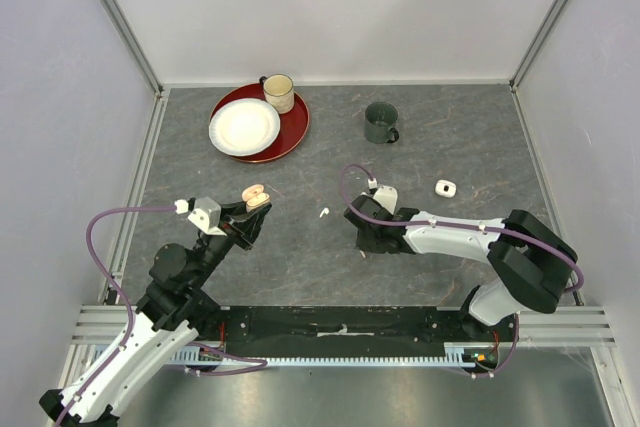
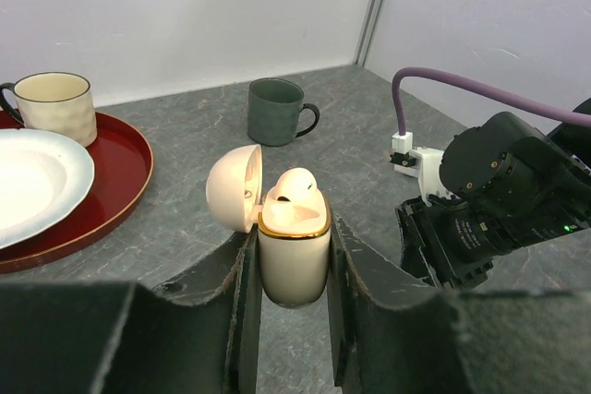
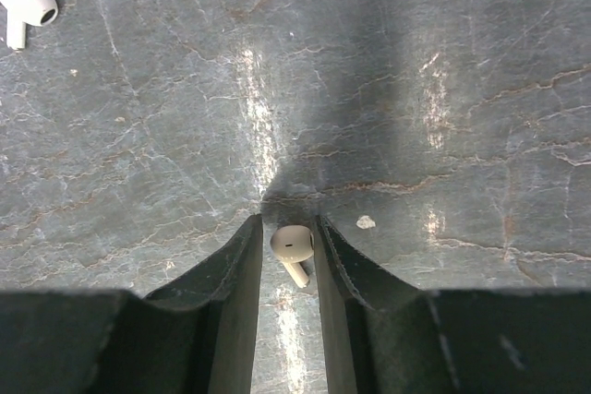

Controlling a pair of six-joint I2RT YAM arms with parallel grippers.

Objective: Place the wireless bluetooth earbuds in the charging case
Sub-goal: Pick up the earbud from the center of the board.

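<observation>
My left gripper (image 2: 294, 260) is shut on a pale peach charging case (image 2: 294, 251), held upright above the table with its lid swung open to the left. One earbud (image 2: 295, 187) sits in the case. In the top view the case (image 1: 257, 194) shows at the left gripper (image 1: 254, 205). My right gripper (image 3: 288, 224) points down at the table, its jaws narrowly apart around a pale peach earbud (image 3: 293, 244). That earbud touches the right finger, with a thin gap to the left finger. A white earbud (image 3: 26, 2) lies loose on the table (image 1: 324, 212).
A small white case (image 1: 445, 187) lies behind the right arm. A dark green mug (image 1: 381, 122) stands at the back. At the back left, a red tray (image 1: 292, 137) carries a white plate (image 1: 244, 127) and a cream mug (image 1: 278, 93).
</observation>
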